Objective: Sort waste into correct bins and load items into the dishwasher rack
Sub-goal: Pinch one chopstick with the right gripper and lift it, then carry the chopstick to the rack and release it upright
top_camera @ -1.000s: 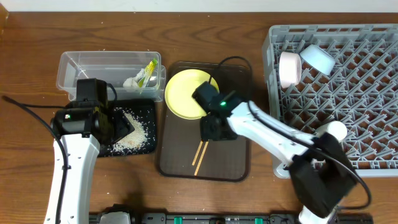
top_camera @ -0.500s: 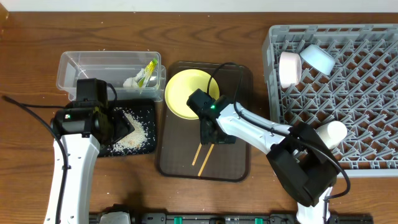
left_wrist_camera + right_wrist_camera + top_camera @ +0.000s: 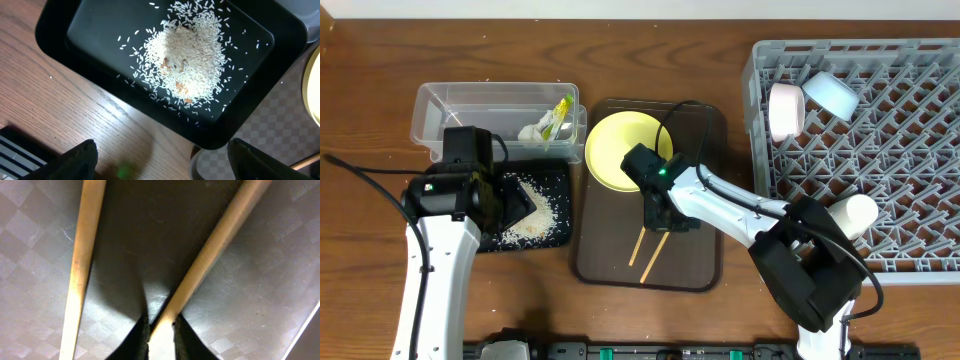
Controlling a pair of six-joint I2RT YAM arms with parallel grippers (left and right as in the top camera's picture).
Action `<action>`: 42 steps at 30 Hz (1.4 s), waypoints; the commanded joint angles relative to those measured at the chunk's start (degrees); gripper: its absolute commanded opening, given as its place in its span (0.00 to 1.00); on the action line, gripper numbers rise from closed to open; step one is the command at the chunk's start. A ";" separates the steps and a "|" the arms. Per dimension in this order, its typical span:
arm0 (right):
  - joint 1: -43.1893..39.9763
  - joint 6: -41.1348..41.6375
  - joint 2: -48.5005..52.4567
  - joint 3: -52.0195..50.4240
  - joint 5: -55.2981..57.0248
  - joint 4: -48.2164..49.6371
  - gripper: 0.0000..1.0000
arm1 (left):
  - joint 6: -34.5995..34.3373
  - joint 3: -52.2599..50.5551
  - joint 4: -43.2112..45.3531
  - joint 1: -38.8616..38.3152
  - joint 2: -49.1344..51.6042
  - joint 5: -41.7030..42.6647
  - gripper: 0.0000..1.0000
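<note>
The right tool (image 3: 161,330) pinches one chopstick (image 3: 215,245), its long axis running diagonally from lower-left to upper-right.

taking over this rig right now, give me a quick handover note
Left gripper: open, empty, over the black tray holding the rice.
Right gripper: jaws closed on one chopstick on the brown serving tray.
Done: snack wrapper and tissue in the clear tub; white bowl, light blue bowl and pale cup in the dishwasher rack.
Left: the two chopsticks and the yellow plate go to the rack.
</note>
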 commanded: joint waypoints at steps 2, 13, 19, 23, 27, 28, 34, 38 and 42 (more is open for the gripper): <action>-0.46 0.63 1.64 0.07 0.55 -0.55 0.08 | -0.74 0.37 -0.70 0.28 -0.20 -0.28 0.86; -7.30 -8.11 -6.45 0.11 -0.15 -2.89 0.01 | -0.74 0.37 -0.83 0.28 -0.20 -0.28 0.86; -13.27 -19.41 -17.90 0.11 -0.11 -5.49 0.01 | -0.74 0.37 -0.83 0.28 -0.20 -0.28 0.86; -18.82 -27.54 -24.87 0.11 -0.09 -9.99 0.01 | -0.76 0.37 -0.83 0.28 -0.20 -0.28 0.86; -24.72 -35.47 -28.02 0.11 -0.09 -13.92 0.01 | -0.74 0.37 -0.81 0.28 -0.20 -0.28 0.86; -26.38 -37.68 -28.15 0.11 -0.09 -14.80 0.01 | -0.74 0.37 -0.81 0.28 -0.20 -0.28 0.86; -32.74 -42.51 -26.75 0.07 0.11 -16.81 0.01 | -0.74 0.37 -0.81 0.28 -0.20 -0.28 0.86; -34.34 -43.63 -25.40 0.07 0.09 -16.02 0.01 | -0.74 0.37 -0.79 0.28 -0.20 -0.28 0.86; -34.45 -44.02 -22.99 0.07 0.17 -15.69 0.01 | -0.74 0.37 -0.79 0.28 -0.20 -0.28 0.86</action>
